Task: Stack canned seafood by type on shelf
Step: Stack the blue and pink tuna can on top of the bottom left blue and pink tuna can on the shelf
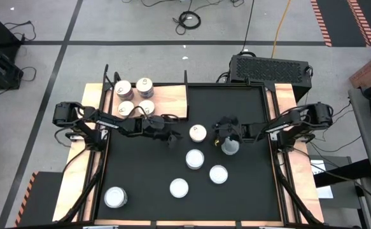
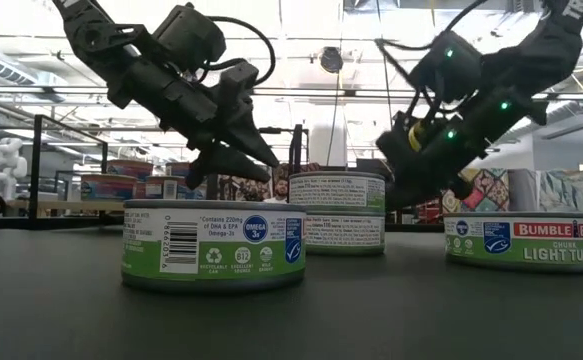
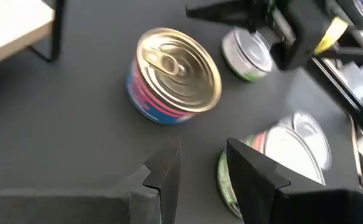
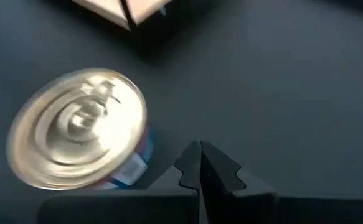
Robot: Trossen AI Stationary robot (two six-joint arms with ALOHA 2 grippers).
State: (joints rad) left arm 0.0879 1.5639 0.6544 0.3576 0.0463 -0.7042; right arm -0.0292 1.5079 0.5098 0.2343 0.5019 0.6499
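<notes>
Hovering half-open and empty, my left pincer (image 1: pixel 170 138) hung beside the gold-topped tin (image 1: pixel 198 133), lined up for grasping. Right pincer (image 1: pixel 225 141) sat shut, holding nothing, near that tin; four tins already stood on the shelf (image 1: pixel 172 100).

The left gripper (image 3: pixel 200 168) hung over the black mat (image 3: pixel 75 118) with a gap between its fingers, holding nothing. A gold-topped tin (image 3: pixel 175 76) stood ahead; three pale-topped tins (image 3: pixel 248 55) (image 3: pixel 281 158) lay nearby. The other arm (image 3: pixel 281 22) hovered beyond, and a corner of the wooden board (image 3: pixel 10 25) showed.
</notes>
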